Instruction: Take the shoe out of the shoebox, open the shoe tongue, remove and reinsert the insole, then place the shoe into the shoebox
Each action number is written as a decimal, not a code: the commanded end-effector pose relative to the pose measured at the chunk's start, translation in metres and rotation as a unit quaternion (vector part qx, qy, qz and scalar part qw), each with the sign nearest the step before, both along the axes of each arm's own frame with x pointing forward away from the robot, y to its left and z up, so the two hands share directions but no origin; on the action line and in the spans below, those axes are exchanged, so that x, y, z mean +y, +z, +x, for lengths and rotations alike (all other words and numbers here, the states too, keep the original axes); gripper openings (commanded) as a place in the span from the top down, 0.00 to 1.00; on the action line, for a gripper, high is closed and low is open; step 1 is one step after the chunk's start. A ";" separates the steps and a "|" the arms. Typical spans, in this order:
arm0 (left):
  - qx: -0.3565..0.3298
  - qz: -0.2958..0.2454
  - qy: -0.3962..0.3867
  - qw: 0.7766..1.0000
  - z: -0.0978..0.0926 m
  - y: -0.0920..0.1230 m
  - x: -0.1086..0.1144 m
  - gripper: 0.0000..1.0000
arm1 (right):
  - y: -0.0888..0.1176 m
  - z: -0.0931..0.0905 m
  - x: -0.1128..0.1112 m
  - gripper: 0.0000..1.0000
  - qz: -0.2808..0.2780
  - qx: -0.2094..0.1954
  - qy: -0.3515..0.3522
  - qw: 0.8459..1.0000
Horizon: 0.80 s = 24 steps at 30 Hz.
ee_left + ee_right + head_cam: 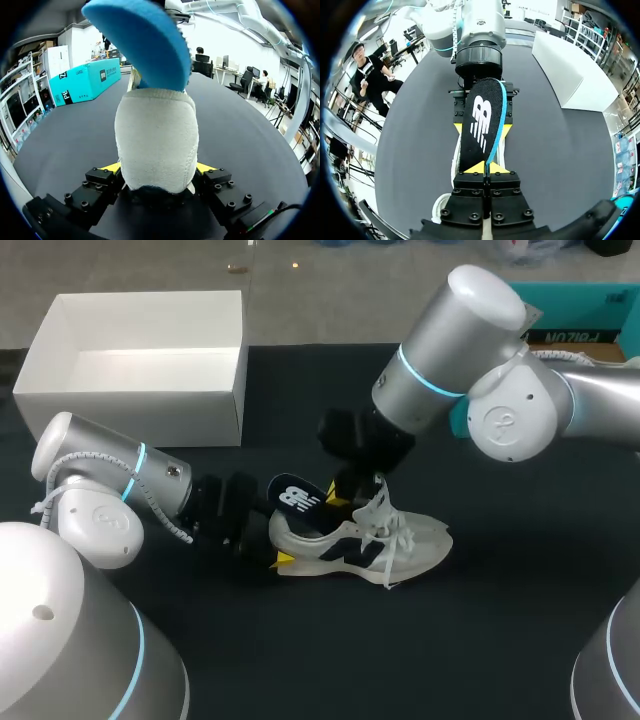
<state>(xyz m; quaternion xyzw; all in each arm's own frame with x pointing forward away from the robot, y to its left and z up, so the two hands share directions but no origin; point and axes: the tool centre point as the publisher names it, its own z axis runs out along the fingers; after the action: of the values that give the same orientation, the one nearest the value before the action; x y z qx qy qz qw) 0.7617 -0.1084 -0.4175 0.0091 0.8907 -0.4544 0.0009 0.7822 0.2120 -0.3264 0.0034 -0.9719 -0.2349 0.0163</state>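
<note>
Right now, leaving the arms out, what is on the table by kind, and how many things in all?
shoe: 1
insole: 1
shoebox: 1
box: 1
Total: 4

Grey-and-navy shoe (410, 540), black-and-blue insole (293, 498), white shoebox (130, 415), teal box.

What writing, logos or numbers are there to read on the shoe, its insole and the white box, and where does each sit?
Insole: one big white logo on its dark top; a brand mark, not quoted; no other words.
Shoe: a dark letter N on its side.
Shoebox: no print shows on the sides in view.
</note>
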 end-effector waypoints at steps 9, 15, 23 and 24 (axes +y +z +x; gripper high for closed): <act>0.000 0.001 0.001 1.000 0.000 0.000 -0.001 1.00 | 0.004 -0.002 0.000 1.00 0.006 -0.006 0.002 1.000; 0.000 0.001 0.001 1.000 0.000 0.000 -0.001 1.00 | 0.004 -0.002 0.000 1.00 0.006 -0.006 0.002 1.000; 0.000 0.001 0.001 1.000 0.000 0.000 -0.001 1.00 | 0.006 -0.001 0.002 1.00 0.010 -0.007 -0.002 1.000; 0.000 0.001 0.001 1.000 0.000 0.000 -0.001 1.00 | 0.009 0.003 0.003 1.00 0.009 -0.007 -0.014 1.000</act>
<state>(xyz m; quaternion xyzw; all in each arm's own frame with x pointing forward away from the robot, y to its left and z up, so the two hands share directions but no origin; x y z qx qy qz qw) 0.7618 -0.1084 -0.4175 0.0091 0.8907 -0.4544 0.0009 0.7838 0.2143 -0.3203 0.0022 -0.9696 -0.2447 0.0102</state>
